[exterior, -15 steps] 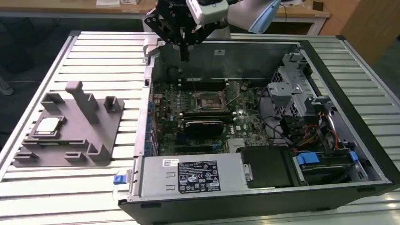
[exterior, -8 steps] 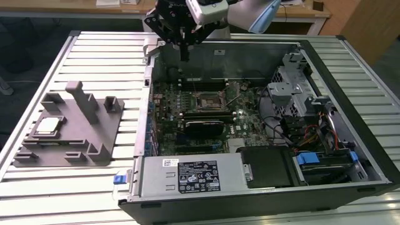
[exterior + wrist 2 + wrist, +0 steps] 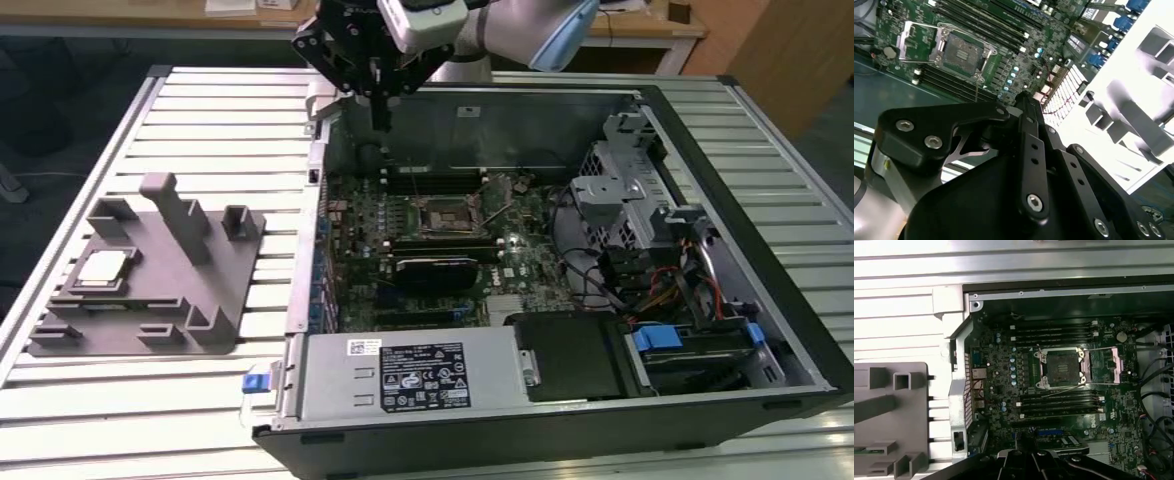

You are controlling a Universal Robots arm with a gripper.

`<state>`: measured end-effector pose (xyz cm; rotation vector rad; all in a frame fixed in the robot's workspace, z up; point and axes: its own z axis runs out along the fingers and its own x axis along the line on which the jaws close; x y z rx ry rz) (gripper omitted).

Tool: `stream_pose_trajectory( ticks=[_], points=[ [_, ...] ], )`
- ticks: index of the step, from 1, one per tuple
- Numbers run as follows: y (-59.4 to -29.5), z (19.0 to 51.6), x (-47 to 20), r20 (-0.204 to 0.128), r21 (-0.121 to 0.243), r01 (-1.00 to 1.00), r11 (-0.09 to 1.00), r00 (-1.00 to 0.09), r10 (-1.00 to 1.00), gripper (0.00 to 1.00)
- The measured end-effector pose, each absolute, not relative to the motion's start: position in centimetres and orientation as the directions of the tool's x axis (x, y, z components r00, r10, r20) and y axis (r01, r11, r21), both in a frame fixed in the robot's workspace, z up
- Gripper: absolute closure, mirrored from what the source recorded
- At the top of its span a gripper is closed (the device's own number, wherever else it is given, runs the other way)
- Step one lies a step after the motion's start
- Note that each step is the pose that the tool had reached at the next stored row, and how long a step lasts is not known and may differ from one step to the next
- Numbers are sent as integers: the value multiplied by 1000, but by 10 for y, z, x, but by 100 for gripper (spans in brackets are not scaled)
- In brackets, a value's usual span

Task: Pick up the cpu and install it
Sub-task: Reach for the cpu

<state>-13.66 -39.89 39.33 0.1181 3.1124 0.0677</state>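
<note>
The black gripper point(image 3: 382, 115), pressed together and empty, hangs upper centre in the exterior view; the small silver square cpu point(image 3: 104, 268), mid-left on the grey plastic tray point(image 3: 227, 278), needs a level, edge-only grip.

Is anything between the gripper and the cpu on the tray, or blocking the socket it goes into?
Nothing covers the small silver square cpu on the grey plastic tray; its tall post rises beside it, toward the black gripper. The black metal-framed socket lies open and empty.
</note>
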Motion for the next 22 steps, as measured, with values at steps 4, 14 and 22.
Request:
stream_pose_trajectory(
  ticks=[4, 14, 22],
  points=[
    [-399, 393, -147, -25, 44, 75, 996, -997, 76, 89],
    [-399, 393, -175, -27, 45, 75, 996, -997, 76, 89],
    [-399, 393, -196, -29, 45, 75, 996, -997, 76, 89]
  ],
)
